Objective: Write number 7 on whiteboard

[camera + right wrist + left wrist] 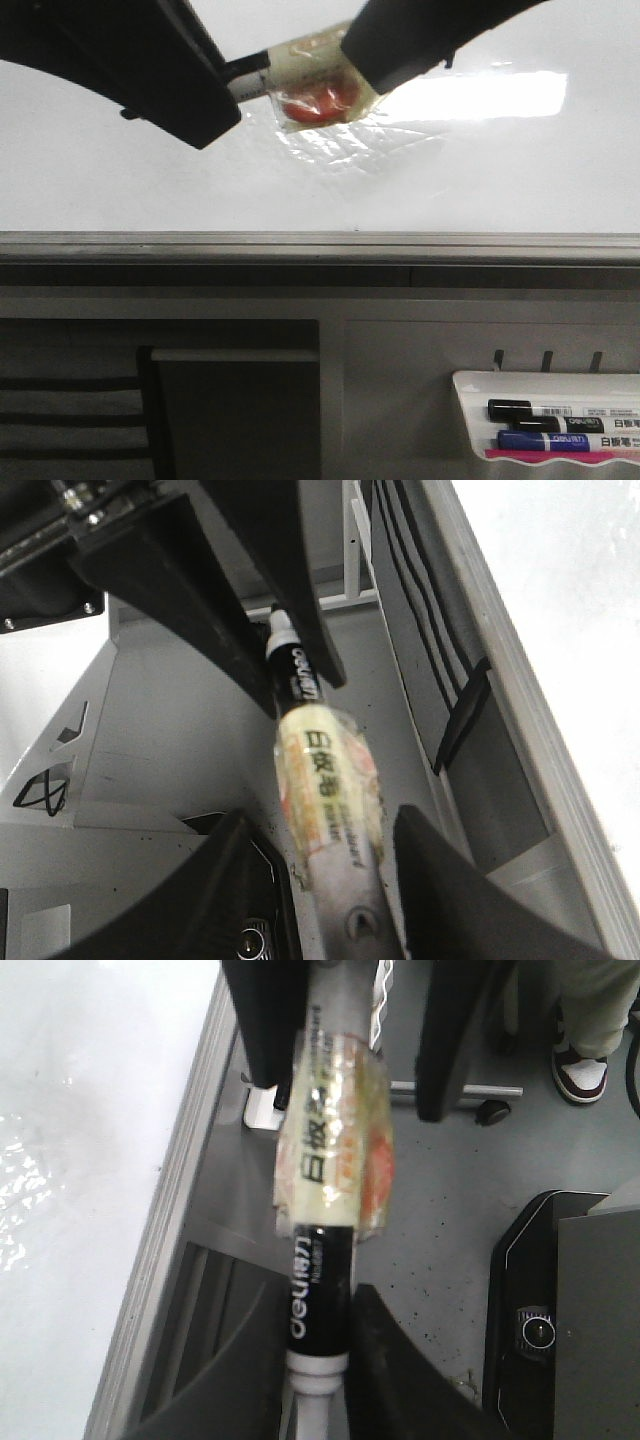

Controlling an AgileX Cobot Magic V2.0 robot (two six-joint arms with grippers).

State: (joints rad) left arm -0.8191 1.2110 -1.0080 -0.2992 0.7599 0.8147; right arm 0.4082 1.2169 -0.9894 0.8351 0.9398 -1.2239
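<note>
An uncapped marker (315, 85) with a black band and a yellowish tape wrap hangs between my two grippers in front of the whiteboard (150, 180). My left gripper (235, 85) is shut on the bare tip end (320, 1290). My right gripper (355, 60) is around the grey body end (345, 880), with a gap showing between each finger and the marker. The board also shows in the left wrist view (80, 1110) and in the right wrist view (570, 570). No number 7 shows on the board. Glare and a wrinkled shiny patch (350, 145) lie behind the marker.
The board's grey edge rail (320, 245) runs across the front view. A white marker tray (470, 420) at the lower right holds two black markers (530, 410) and a blue marker (540, 440). A person's shoe (580, 1070) and a black base (560, 1310) are on the floor.
</note>
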